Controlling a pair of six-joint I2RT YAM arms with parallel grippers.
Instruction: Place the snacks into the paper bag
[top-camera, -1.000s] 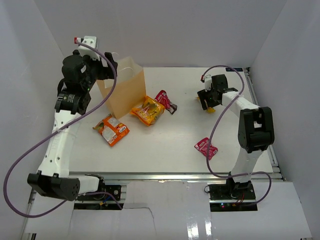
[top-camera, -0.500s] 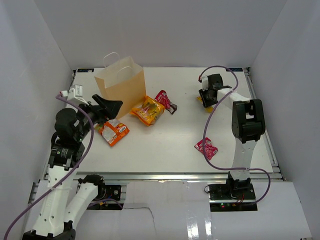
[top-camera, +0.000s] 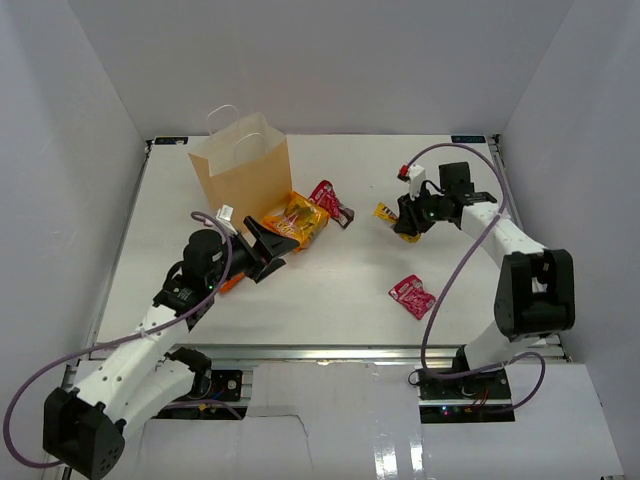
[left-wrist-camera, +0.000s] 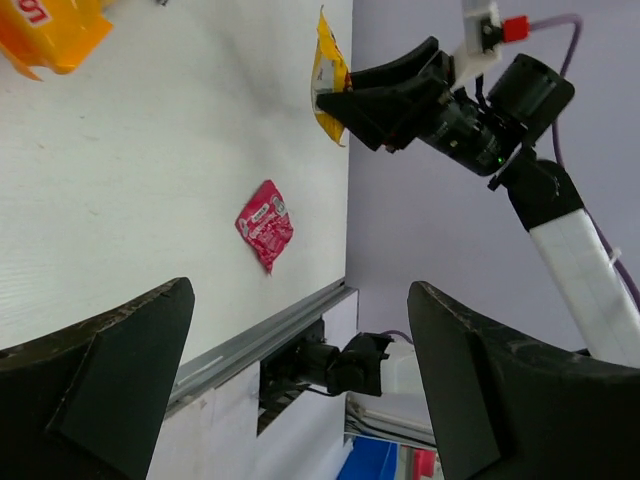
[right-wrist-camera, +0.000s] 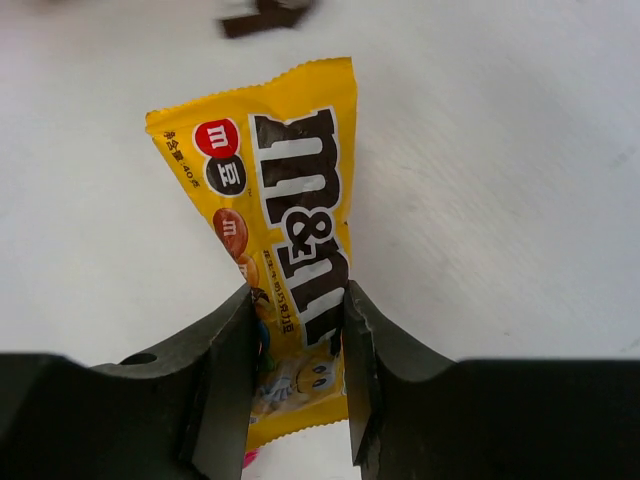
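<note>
Seemingly five snacks (top-camera: 295, 222), one yellow packet (right-wrist-camera: 295, 200) in right fingers (right-wrist-camera: 225, 380), one paper bag (top-camera: 245, 175)

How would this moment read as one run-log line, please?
right gripper: jaws shut on yellow packet | left gripper: jaws open, empty | paper bag: upright

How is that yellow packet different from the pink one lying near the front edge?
The yellow packet is pinched in the right gripper; the pink packet lies loose on the table, untouched. The yellow packet is long and narrow, the pink packet shorter and squarer. Both are small crinkly snack packets.
</note>
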